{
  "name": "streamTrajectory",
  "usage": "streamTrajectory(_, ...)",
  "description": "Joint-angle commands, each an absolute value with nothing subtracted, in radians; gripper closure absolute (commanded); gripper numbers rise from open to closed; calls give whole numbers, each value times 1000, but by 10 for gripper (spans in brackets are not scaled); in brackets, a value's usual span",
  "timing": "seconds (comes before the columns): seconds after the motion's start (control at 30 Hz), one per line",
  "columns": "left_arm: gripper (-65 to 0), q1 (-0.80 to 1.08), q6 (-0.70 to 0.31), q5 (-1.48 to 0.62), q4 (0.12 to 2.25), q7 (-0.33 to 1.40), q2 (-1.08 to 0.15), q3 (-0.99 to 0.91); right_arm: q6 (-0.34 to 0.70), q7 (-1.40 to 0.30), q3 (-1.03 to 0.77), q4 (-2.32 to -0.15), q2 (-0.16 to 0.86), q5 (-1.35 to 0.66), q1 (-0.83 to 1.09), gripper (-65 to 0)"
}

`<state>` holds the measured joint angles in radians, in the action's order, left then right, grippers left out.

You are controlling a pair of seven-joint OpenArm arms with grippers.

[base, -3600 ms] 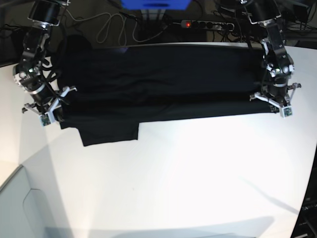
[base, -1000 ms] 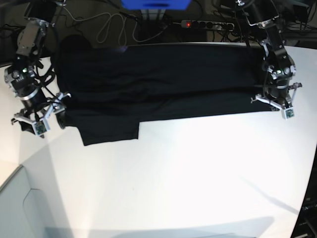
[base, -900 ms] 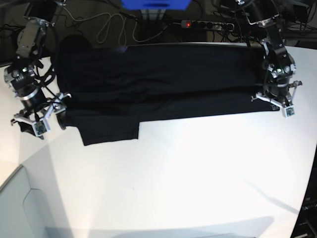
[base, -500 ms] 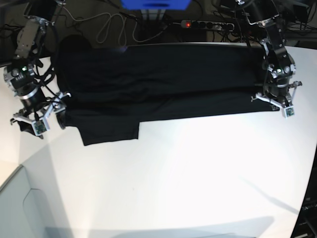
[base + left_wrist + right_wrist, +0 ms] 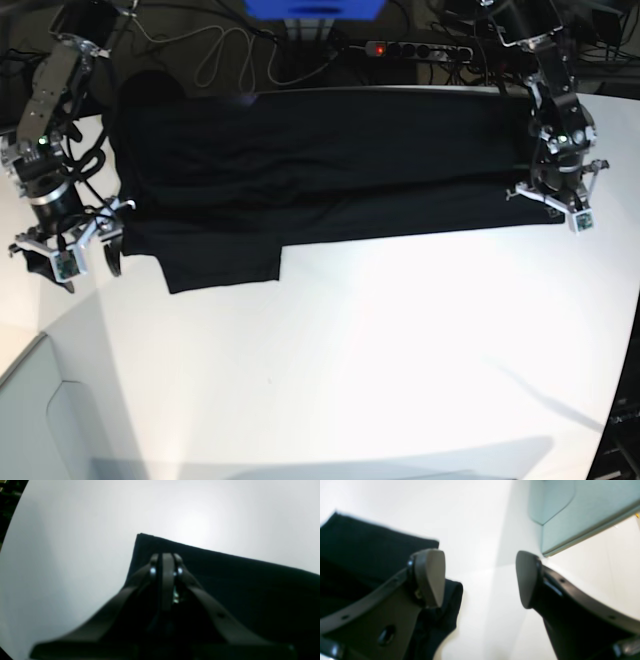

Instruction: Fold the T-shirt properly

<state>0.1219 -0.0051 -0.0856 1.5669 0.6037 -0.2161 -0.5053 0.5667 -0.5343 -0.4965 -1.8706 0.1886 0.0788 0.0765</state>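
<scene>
The black T-shirt [image 5: 330,165] lies folded into a long band across the far half of the white table [image 5: 380,350], with one sleeve [image 5: 222,265] sticking out toward the front. At the band's right front corner [image 5: 150,545] my left gripper [image 5: 553,203] [image 5: 165,557] is shut, its fingertips pressed together on the fabric. My right gripper [image 5: 70,252] [image 5: 478,578] stands open just off the shirt's left end, nothing between its pads. In the right wrist view, its left finger [image 5: 430,577] hangs over a rolled edge of the T-shirt [image 5: 370,547].
A power strip [image 5: 420,48] with a red light, loose cables [image 5: 215,55] and a blue object [image 5: 315,8] sit behind the table's far edge. A grey-green panel [image 5: 45,420] [image 5: 570,512] borders the table's front left corner.
My right gripper has opened and drawn away from the shirt's left end, to the left and toward the front. The left gripper and the shirt have barely moved.
</scene>
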Motion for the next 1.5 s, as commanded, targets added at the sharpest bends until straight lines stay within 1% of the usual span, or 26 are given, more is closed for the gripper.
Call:
streamTrajectory(0.0,0,114,-2,-87,1587,582,-229,-510,581,-512,-506,-1885,199,71,51,-427)
streamTrajectory(0.1,0,114,-2,-87,1587,582,-229,-510,582,-513,-498,-1860,200,71,39,-427)
streamTrajectory(0.2,0,114,-2,-87,1587,582,-229,-510,582,-515,-433,-1804,206,73,10,-427)
streamTrajectory(0.33,0,114,-2,-87,1587,582,-229,-510,582,-578,-384,-1718,202,73,-42,-424)
streamTrajectory(0.43,0,114,-2,-87,1587,582,-229,-510,582,-656,-363,-1606,199,73,-130,-424)
streamTrajectory(0.53,0,114,-2,-87,1587,582,-229,-510,582,-682,-346,-1457,199,73,-225,-426)
streamTrajectory(0.67,0,116,-2,-87,1587,582,-229,-510,582,-684,-346,-1250,199,73,-337,-426)
streamTrajectory(0.8,0,134,-2,-87,1604,582,-229,-510,582,-679,-346,-1098,182,73,-404,-427)
streamTrajectory(0.93,0,136,-2,-87,1636,582,-229,-510,582,-674,-346,-1023,163,73,-438,-427)
streamTrajectory(1.13,0,136,-2,-87,1639,582,-229,-510,578,-590,-346,-944,150,73,-440,-427)
streamTrajectory(1.23,0,136,-2,-87,1639,582,-229,-510,578,-579,-344,-909,150,73,-440,-411)
streamTrajectory(1.27,0,136,-2,-87,1639,582,-229,-510,578,-579,-344,-906,150,73,-440,-390)
streamTrajectory(1.33,0,136,-2,-87,1639,582,-229,-510,581,-584,-344,-908,150,73,-438,-295)
streamTrajectory(1.4,0,133,-2,-87,1639,582,-229,-510,581,-588,-344,-914,150,73,-438,-146)
streamTrajectory(1.43,0,133,-2,-87,1639,582,-229,-510,581,-590,-344,-914,150,73,-438,-51)
streamTrajectory(1.47,0,131,-2,-87,1639,582,-229,-510,581,-591,-344,-914,150,73,-438,0)
